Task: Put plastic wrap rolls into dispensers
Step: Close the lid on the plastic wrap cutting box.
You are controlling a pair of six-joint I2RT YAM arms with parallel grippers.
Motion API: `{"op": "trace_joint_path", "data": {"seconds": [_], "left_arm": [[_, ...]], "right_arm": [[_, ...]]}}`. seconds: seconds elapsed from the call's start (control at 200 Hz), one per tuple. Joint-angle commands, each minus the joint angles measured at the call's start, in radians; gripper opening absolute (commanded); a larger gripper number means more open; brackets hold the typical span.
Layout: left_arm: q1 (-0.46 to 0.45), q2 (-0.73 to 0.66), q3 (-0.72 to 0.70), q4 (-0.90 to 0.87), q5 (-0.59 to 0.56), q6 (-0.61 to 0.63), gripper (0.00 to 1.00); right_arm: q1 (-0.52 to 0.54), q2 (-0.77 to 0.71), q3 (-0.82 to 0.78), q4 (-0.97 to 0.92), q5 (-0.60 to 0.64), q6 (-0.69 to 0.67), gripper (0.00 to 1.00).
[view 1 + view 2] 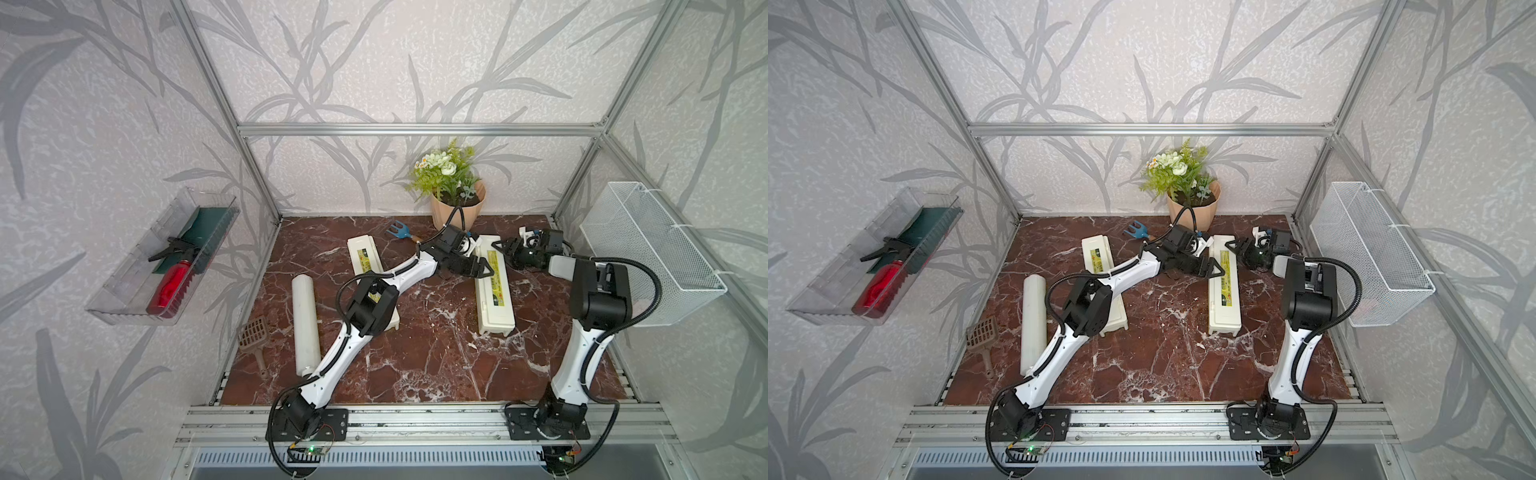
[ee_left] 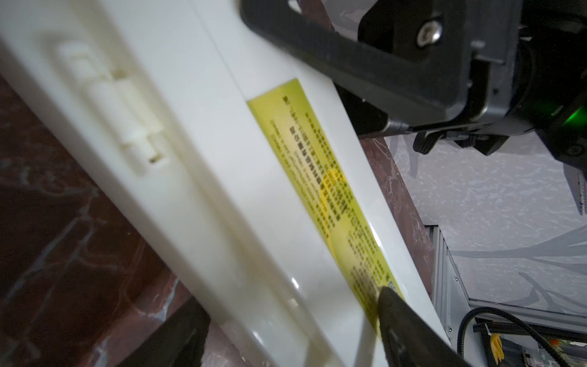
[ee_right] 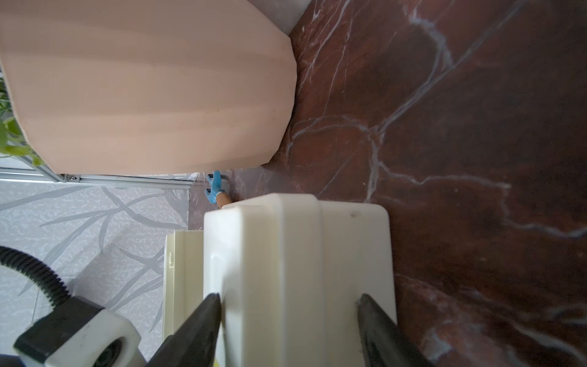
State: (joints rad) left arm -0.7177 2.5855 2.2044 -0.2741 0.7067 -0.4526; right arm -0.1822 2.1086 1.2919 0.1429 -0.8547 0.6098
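Two cream dispensers lie closed on the marble table in both top views: the left dispenser (image 1: 362,257) (image 1: 1096,255) is partly under my left arm, and the right dispenser (image 1: 494,295) (image 1: 1225,299) lies near the middle right. A plastic wrap roll (image 1: 305,324) (image 1: 1034,320) lies alone at the table's left. My left gripper (image 1: 484,268) (image 2: 287,298) is open across the right dispenser (image 2: 203,178), one fingertip (image 2: 390,305) on its yellow-green label. My right gripper (image 1: 505,249) (image 3: 289,298) is open at that dispenser's far end (image 3: 295,248), fingers wide apart over the end face.
A potted plant (image 1: 457,208) and a blue garden fork (image 1: 401,230) stand at the back, between the two dispensers. A brown scoop (image 1: 253,336) lies at the left edge. A wire basket (image 1: 648,249) hangs on the right wall, a clear tray (image 1: 124,291) with a red spray bottle on the left.
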Motion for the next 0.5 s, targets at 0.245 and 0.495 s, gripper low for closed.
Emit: {"op": "trace_joint_path", "data": {"seconds": [0.245,0.495], "left_arm": [[-0.010,-0.164,-0.374,0.121,-0.120,-0.073,0.83],[0.129,-0.275,-0.486,0.274,-0.226,-0.195,0.85]], "right_arm": [[0.091,0.109,0.270,-0.558,-0.030,-0.322,0.73],[0.138,0.146,0.333,-0.756,0.000,-0.467,0.66]]}}
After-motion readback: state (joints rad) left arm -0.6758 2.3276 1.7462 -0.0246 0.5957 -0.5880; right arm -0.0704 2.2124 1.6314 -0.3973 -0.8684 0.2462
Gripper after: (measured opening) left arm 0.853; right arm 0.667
